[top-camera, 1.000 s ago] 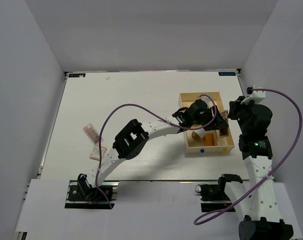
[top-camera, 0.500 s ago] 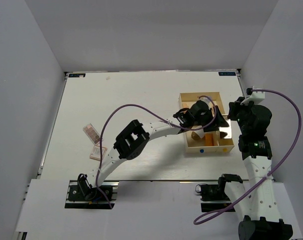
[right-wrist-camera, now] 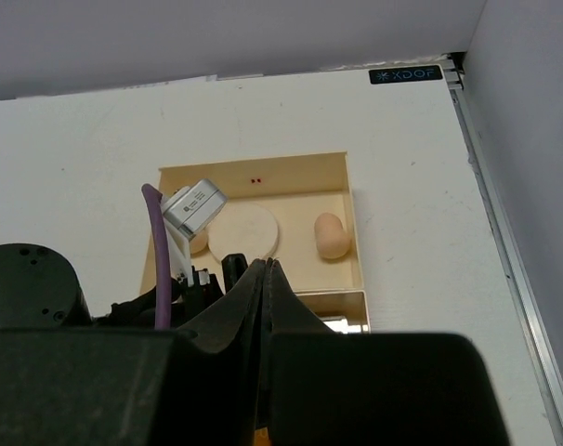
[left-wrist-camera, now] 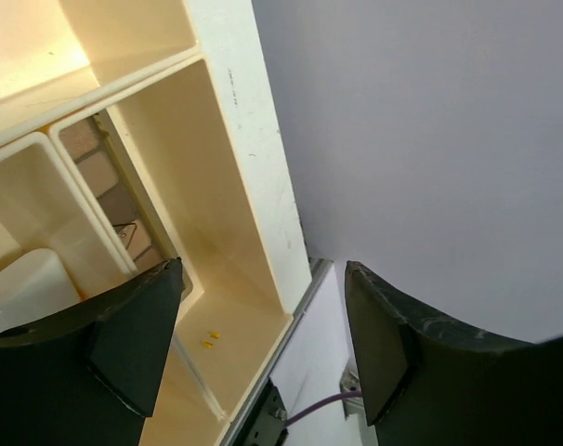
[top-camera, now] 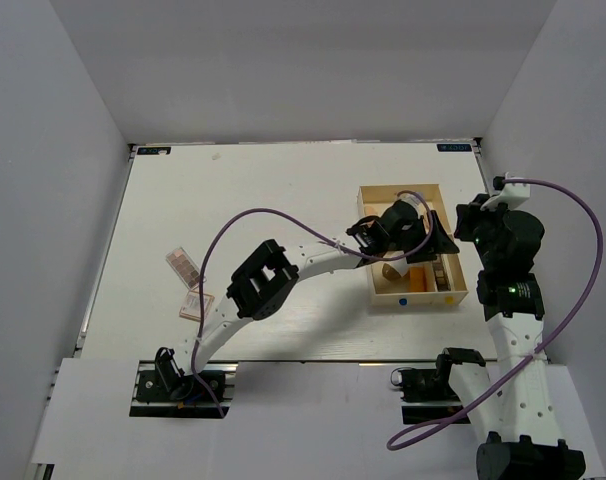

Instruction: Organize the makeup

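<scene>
The box (top-camera: pixel 398 188) sits close to the right edge of the desk (top-camera: pixel 263 200), about midway along it. The left arm stretches across from the near left corner, and the left gripper (left-wrist-camera: pixel 263 274) hangs over the box's right-hand side. Its fingers (left-wrist-camera: pixel 133 344) are spread wide with nothing between them. Below them, in a narrow slot, the brown palette (left-wrist-camera: pixel 100 172) lies flat, and a rounded white sponge (left-wrist-camera: pixel 26 283) shows just beside it, partly hidden by a finger.

The right gripper (right-wrist-camera: pixel 265 269) is at the right edge of the desk, beside the box, its fingers pressed together with nothing in them. From its camera the far compartment holds the round puff (right-wrist-camera: pixel 247 230), and an egg sponge (right-wrist-camera: pixel 333 235) lies near it to the right. A second peach shape is mostly hidden behind the left arm. An orange tube (top-camera: pixel 421 278) lies in the near part of the box.

Near the left edge, well apart from the box, the cosmetics set (top-camera: pixel 181 265) and the compact (top-camera: pixel 196 303) lie flat on the desk.
</scene>
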You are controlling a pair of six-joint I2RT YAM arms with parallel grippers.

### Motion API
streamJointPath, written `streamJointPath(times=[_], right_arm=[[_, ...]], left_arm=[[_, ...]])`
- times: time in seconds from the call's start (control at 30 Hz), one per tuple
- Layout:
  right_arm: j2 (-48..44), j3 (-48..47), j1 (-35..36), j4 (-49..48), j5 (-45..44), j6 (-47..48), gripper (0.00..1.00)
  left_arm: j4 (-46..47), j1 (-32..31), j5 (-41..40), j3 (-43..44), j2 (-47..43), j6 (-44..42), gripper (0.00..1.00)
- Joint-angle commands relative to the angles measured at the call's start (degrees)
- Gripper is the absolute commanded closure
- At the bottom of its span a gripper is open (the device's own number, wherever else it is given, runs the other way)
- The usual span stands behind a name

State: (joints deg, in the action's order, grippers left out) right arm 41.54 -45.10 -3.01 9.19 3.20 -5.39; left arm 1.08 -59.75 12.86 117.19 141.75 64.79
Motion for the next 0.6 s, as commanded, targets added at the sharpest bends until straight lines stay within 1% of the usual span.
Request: streamJointPath(times=[0.0,0.03,0.1,0.13,0.17,0.2,0.27,0.3,0.33,0.37,0.4,0.43,0.47,0.5,0.53,0.57], right_arm=[[-1.2,0.01,-0.33,-2.16,3.03,0.64,1.0],[-1.46,-0.07,-0.33,-1.99,6.26,1.16,1.0],[-1.55,-0.25,-0.33,-1.72,10.05,2.13,1.0],[-1.98,-0.34,-0.25,-1.72,14.77,2.66,0.99],[-1.9,-0.42,-0.33,-1.63,17.69,3.1,0.95],[-1.99,-0.51,-0.33,-1.63,23.02,3.97,0.87],[-1.55,-0.95,-0.25,-1.37,29.72,5.12,0.78],[-1.29,-1.13,-0.25,-1.11,37.33,8.6,0.74],[-0.42,-1.82,-0.16,-0.41,41.23,10.47,0.66],[0.03,-2.35,-0.16,0.73,45.53,12.57,0.61],[1.16,-2.79,-0.07,3.35,52.71,17.03,0.56],[1.78,-3.23,0.19,4.25,55.57,18.47,0.55],[2.4,-3.85,0.19,5.13,58.47,19.53,0.55],[3.02,-4.29,0.19,7.4,61.72,20.93,0.54],[4.15,-4.73,0.45,8.38,62.79,23.64,0.54],[4.69,-4.99,0.63,8.82,63.33,24.19,0.54]], left_arm=[[-2.4,-0.46,-3.45,1.73,-7.18,-3.44,0.2],[-2.92,0.15,-3.98,1.73,-8.15,-5.1,0.23],[-4.85,1.03,-5.04,0.77,-11.04,-6.6,0.25],[-5.73,1.64,-5.21,0.42,-12.02,-8.44,0.29],[-7.83,1.65,-6.09,-0.89,-13.16,-9.59,0.31],[-8.72,2.96,-6.1,-1.95,-15.78,-12.56,0.32],[-11.79,3.75,-6.88,-5.63,-18.52,-16.35,0.36],[-13.89,4.54,-8.02,-6.87,-19.84,-17.67,0.38],[-16.79,5.07,-9.33,-8.62,-23.07,-19.6,0.4],[-17.77,5.08,-11.52,-10.64,-25.01,-20.23,0.42],[-18.56,6.64,-11.98,-16.14,-27.3,-21.45,0.42],[-19.09,7.18,-14.94,-19.16,-32.98,-21.81,0.42],[-20.32,7.88,-17.23,-22.32,-35.9,-21.99,0.42],[-21.2,8.67,-18.56,-28.44,-38.89,-22.17,0.43],[-23.38,10.42,-19.62,-31.38,-42.05,-22.17,0.43],[-24.71,11.48,-20.85,-34.28,-48.61,-21.99,0.43]])
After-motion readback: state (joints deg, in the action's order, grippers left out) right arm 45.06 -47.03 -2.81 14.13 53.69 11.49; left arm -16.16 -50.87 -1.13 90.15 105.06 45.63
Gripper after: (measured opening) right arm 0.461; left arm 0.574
